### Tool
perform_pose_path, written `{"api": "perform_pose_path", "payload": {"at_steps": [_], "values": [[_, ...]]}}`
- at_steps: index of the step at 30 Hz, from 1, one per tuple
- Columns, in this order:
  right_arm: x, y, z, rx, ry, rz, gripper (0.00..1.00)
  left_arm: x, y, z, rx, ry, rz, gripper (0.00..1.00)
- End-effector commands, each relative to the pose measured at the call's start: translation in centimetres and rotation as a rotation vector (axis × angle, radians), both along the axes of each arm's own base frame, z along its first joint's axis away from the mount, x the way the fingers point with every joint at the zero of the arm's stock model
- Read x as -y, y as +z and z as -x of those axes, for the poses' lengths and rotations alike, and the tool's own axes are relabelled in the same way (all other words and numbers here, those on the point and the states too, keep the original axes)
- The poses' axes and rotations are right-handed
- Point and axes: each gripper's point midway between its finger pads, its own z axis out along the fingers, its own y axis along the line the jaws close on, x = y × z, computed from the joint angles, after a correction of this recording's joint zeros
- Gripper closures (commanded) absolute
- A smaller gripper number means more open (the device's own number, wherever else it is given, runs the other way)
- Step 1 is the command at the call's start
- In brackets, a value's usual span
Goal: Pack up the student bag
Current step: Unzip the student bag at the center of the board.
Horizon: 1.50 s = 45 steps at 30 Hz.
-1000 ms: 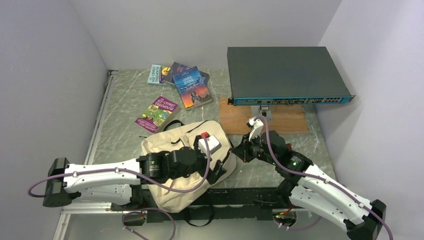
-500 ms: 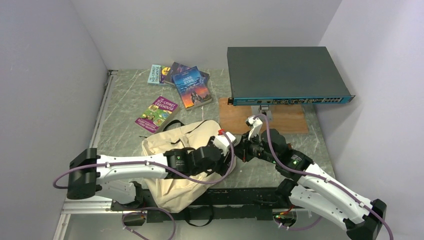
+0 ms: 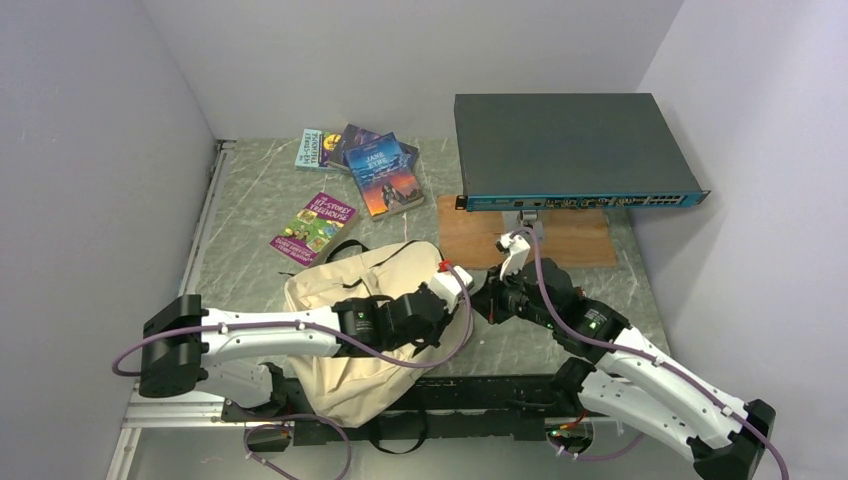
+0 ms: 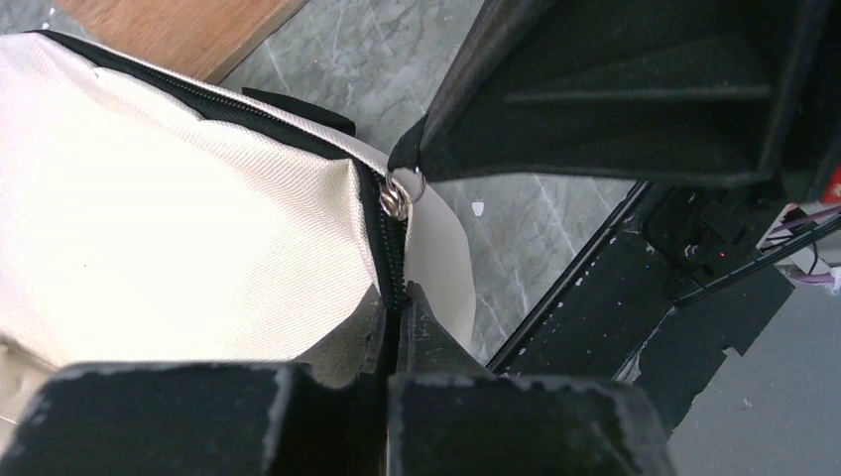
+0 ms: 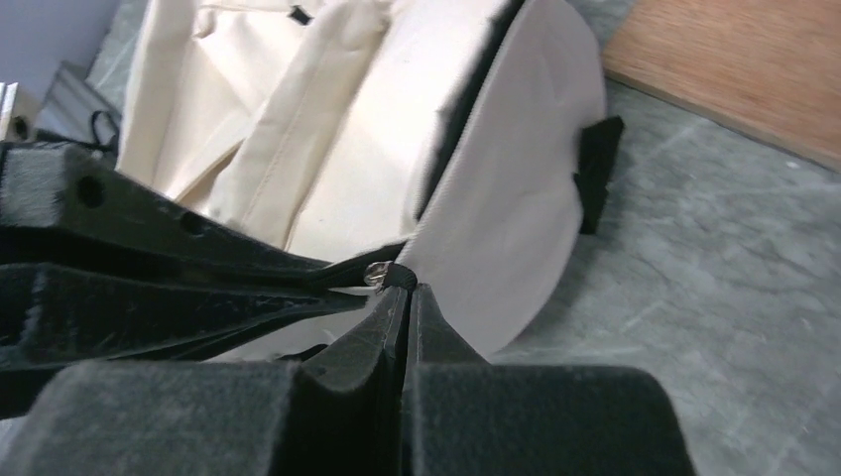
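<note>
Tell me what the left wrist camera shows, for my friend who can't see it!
The left gripper is pinched shut on the dark zipper line of a cream fabric backpack on a grey marbled table. Just above, the black tip of the right gripper grips the zip beside a small silver ring.

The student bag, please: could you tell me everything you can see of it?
The student bag is soft cream woven fabric with a dark zipper, a metal ring pull and black straps. It lies slumped on the grey table near the arms' bases, its zipper edge toward the wooden board. The left gripper pinches the zipper seam; the right gripper is closed at the pull.
</note>
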Motion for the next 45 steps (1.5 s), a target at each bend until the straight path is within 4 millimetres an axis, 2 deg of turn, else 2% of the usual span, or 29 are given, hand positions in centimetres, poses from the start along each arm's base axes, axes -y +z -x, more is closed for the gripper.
{"api": "perform_pose_path", "payload": {"at_steps": [1, 5, 10, 14, 16, 17, 18, 20, 22, 24, 26, 29, 33, 36, 37, 42, 45], "values": [[3.1, 3.4, -4.1, 0.080, -0.297, 0.019, 1.00, -0.1, 0.0, 2.2, -0.048, -0.090, 0.044, 1.00], [5.3, 2.1, -6.3, 0.093, -0.445, 0.138, 1.00, -0.5, -0.3, 4.9, -0.015, -0.212, 0.060, 1.00], [7.4, 2.6, -8.5, 0.115, -0.567, 0.191, 1.00, -0.6, 0.4, 8.0, -0.008, -0.353, 0.100, 1.00], [5.9, 4.1, -8.0, 0.197, -0.442, 0.125, 1.00, -1.0, -0.5, 9.5, -0.024, -0.429, 0.123, 1.00], [4.8, 4.8, -6.9, 0.217, -0.347, 0.082, 1.00, -1.1, -0.6, 9.4, -0.036, -0.417, 0.118, 1.00], [4.2, 5.4, -6.1, 0.226, -0.291, 0.050, 1.00, -1.3, -0.8, 9.5, -0.049, -0.410, 0.104, 0.97], [3.6, 5.7, -5.3, 0.230, -0.237, 0.022, 1.00, -1.2, -0.6, 9.5, -0.053, -0.406, 0.109, 0.84], [2.5, 6.0, -3.8, 0.238, -0.138, -0.028, 1.00, -0.9, 0.5, 9.4, -0.047, -0.406, 0.143, 0.53], [1.9, 5.9, -2.7, 0.249, -0.071, -0.060, 1.00, -0.3, 2.2, 8.9, -0.021, -0.390, 0.203, 0.32], [1.6, 5.9, -2.2, 0.250, -0.045, -0.079, 1.00, 0.1, 4.2, 7.5, -0.020, -0.328, 0.272, 0.18], [1.3, 6.1, -1.9, 0.233, -0.025, -0.087, 1.00, 0.4, 6.2, 5.9, -0.052, -0.253, 0.332, 0.12], [0.3, 6.6, -1.0, 0.223, 0.053, -0.102, 1.00, 0.1, 8.0, 3.6, -0.091, -0.127, 0.367, 0.13], [0.0, 6.7, -0.8, 0.241, 0.081, -0.110, 1.00, 0.3, 9.0, 2.4, -0.051, -0.093, 0.366, 0.19], [-0.1, 7.4, -0.6, 0.236, 0.085, -0.127, 1.00, 0.8, 8.6, 2.2, -0.063, -0.097, 0.303, 0.38], [-0.1, 7.7, -0.5, 0.240, 0.088, -0.132, 1.00, 1.2, 8.0, 2.2, -0.072, -0.105, 0.277, 0.41], [0.1, 8.1, -0.5, 0.265, 0.080, -0.144, 1.00, 2.6, 6.2, 2.2, -0.103, -0.103, 0.273, 0.48], [0.0, 8.7, -0.3, 0.253, 0.084, -0.156, 1.00, 3.1, 4.6, 1.9, -0.129, -0.080, 0.209, 0.54]]}}
